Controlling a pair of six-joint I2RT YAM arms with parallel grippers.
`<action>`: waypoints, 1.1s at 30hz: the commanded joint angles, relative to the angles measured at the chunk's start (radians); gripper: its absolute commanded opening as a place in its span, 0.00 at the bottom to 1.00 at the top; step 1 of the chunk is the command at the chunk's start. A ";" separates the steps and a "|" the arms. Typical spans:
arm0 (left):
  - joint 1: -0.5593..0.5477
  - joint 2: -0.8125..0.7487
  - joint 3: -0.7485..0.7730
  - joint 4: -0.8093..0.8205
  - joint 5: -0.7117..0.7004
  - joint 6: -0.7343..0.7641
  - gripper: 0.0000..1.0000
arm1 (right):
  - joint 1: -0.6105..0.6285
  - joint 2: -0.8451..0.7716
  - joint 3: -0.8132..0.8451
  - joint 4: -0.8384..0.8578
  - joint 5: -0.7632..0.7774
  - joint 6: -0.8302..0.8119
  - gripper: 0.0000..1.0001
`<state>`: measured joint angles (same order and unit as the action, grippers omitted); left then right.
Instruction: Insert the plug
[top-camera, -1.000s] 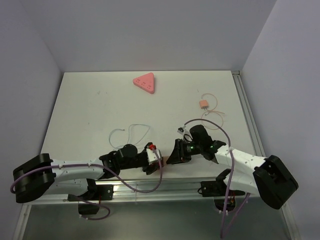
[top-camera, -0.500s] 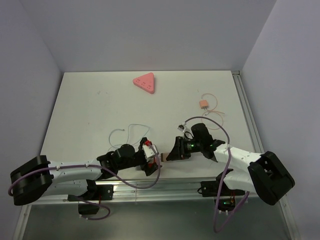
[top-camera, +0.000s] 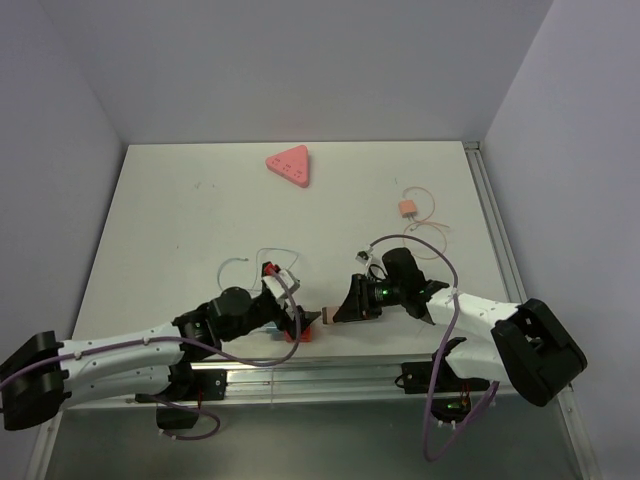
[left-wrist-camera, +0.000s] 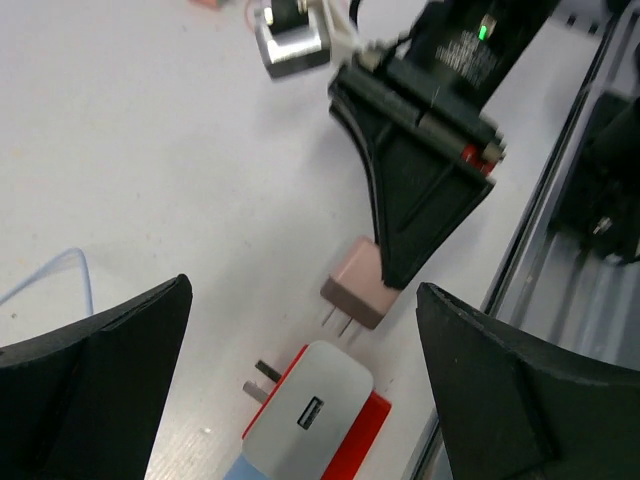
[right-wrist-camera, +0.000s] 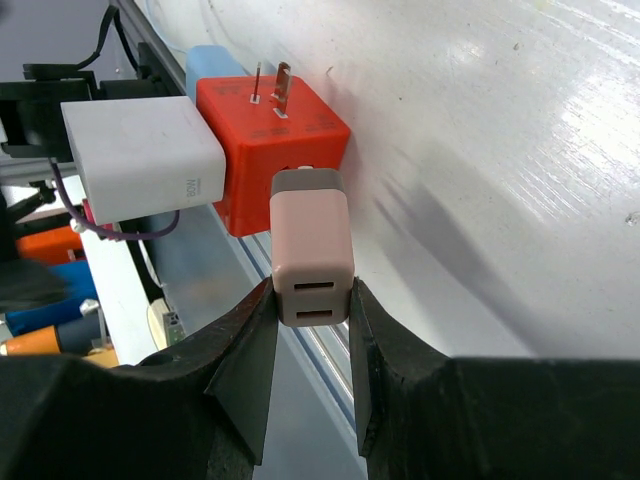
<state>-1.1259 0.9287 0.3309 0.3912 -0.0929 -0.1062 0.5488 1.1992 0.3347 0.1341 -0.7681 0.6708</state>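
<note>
- In the top view, the left jaws blend into the dark arm near the lower middle of the frame. The left wrist view shows them plainly: both black fingers (left-wrist-camera: 90, 370) are spread wide and nothing is between them.
- The right jaws are pinched shut on the pale pink charger block with a grey end (right-wrist-camera: 312, 250). It is at the lower edge of the white tabletop (top-camera: 200, 210), just beside a red cube with two metal prongs (right-wrist-camera: 285, 160). Whether the two touch cannot be told.
- A white block (right-wrist-camera: 140, 160) sits against the red cube, and it is unclear whether they are joined. A blue object (right-wrist-camera: 215, 68) behind them is mostly cut off.
- A second ago the left jaws were right at the pink charger. They have since opened and drawn back toward the upper left, uncovering the red cube.
- A thin white cable loop (top-camera: 262, 258) lies mid-tabletop. A pink triangular socket block (top-camera: 290, 166) lies near the top edge, and a small orange adapter with a thin cord (top-camera: 405, 208) lies at the upper right.
- Plain pale walls enclose the tabletop on three sides.
</note>
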 joint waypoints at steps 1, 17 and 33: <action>0.002 -0.085 0.080 -0.083 -0.039 -0.093 1.00 | -0.009 -0.026 0.021 0.021 -0.005 -0.017 0.00; -0.101 0.133 0.297 -0.445 -0.573 -0.662 0.00 | -0.009 -0.079 0.035 -0.030 0.018 -0.034 0.00; -0.512 0.853 0.718 -1.764 -1.401 -2.061 0.00 | -0.007 -0.179 -0.016 -0.102 0.052 -0.050 0.00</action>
<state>-1.6157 1.6581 0.9962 -0.9211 -1.4059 -1.6596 0.5453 1.0416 0.3336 0.0319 -0.7223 0.6403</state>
